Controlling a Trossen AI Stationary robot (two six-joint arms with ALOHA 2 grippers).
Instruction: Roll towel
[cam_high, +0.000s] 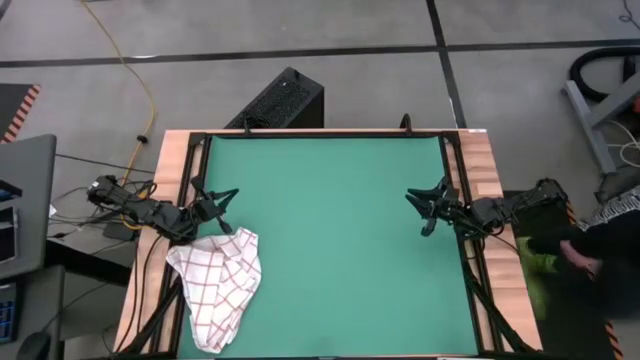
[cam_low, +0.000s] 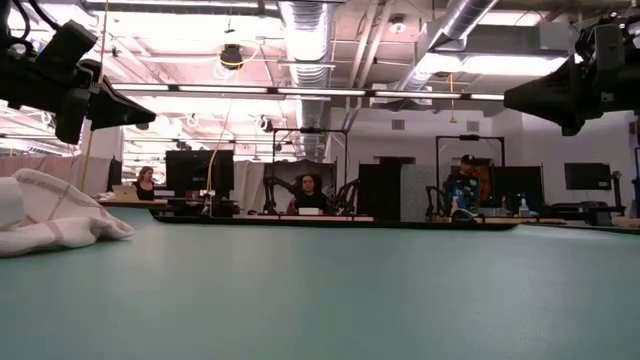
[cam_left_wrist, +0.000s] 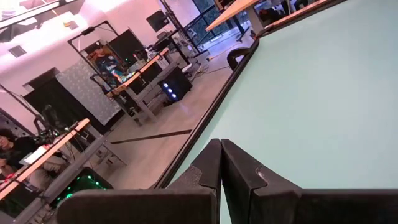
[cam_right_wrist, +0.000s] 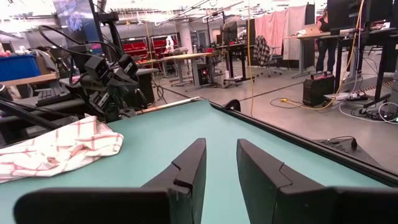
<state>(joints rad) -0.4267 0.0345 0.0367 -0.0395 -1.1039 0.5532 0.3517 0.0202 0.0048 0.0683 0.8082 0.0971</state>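
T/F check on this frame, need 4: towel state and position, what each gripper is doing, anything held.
1. The towel lies crumpled at the left near corner of the green mat. True.
2. The towel is rolled into a neat cylinder. False: it is a loose, unrolled heap.
3. The left gripper is shut and holds nothing. True.
4. The right gripper is clamped on the towel. False: its fingers stand apart with nothing between them, at the mat's right edge, far from the towel.

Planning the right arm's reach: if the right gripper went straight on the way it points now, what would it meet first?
Mostly bare green mat; across it, the crumpled white, red-checked cloth towel and left gripper sit slightly aside. Depth is unclear, so probably free.
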